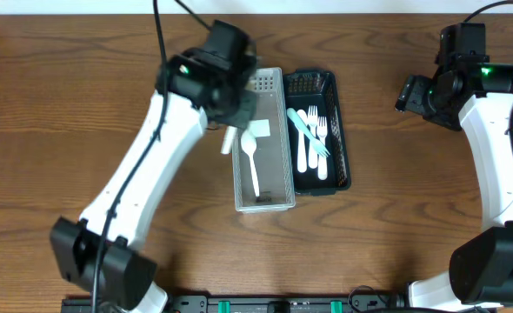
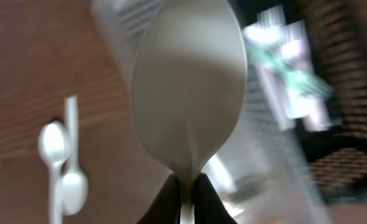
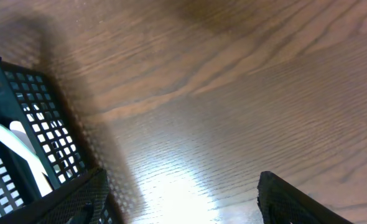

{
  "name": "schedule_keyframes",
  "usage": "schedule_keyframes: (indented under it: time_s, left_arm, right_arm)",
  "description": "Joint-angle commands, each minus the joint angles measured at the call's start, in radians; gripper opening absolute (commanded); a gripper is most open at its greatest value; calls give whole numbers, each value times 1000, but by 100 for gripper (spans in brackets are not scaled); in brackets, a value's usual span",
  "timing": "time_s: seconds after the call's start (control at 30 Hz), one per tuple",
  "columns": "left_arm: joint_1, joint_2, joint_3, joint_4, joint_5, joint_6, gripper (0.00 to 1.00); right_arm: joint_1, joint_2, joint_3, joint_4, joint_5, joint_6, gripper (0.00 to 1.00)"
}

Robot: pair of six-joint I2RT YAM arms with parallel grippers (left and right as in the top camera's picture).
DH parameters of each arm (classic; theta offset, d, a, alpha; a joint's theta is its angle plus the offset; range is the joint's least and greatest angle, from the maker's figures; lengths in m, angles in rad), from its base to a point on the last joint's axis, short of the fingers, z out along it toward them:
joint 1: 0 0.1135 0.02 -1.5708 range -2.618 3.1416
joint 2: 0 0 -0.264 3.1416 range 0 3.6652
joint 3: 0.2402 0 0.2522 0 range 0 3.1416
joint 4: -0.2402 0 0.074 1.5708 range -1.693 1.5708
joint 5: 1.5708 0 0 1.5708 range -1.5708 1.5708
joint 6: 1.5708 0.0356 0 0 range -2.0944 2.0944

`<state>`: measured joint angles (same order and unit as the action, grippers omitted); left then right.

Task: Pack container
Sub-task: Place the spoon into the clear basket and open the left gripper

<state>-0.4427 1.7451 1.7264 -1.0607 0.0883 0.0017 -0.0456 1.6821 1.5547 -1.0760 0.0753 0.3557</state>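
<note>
**Grip on white spoon (image 2: 186, 81) above grey basket (image 1: 274, 178)**

Clamps the left gripper (image 2: 185, 202) tight on the spoon's handle, bowl facing the wrist camera, over the basket's far end. Shows one loose spoon (image 1: 253, 169) lying inside that basket and two more spoons (image 2: 62, 165) on the table (image 1: 65, 104) just beside it. Hangs the right gripper (image 3: 183, 205) spread wide over bare wood, next to the black basket (image 1: 342, 130) of forks (image 1: 313, 143).

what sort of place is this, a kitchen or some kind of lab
Probably a robot lab bench, not a kitchen: a left arm and a right arm stand at a wooden table, with a white basket, a black basket of plastic cutlery, and the left gripper holding a white spoon.
</note>
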Motion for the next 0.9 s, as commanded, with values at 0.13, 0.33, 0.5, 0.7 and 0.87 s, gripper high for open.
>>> schedule_keyframes:
  time_s: [0.13,0.33,0.5,0.7,0.87]
  left_arm:
    - [-79,115,-77,62,18,-266,26]
    - [-62,132,-63,8,20,-234,60]
    - [40,106,-53,-68,-99,-147,66]
    - [202,146,-87,-63,-146,35,69]
    - [318,232,-96,-59,-146,119,68]
  right_arm:
    - [-6,1,0,8,-1,7,81]
    - [-6,1,0,9,-1,6,82]
    - [-6,1,0,10,-1,6,82]
    - [-6,1,0,10,-2,6,82]
    - [-6,1,0,8,-5,6,82]
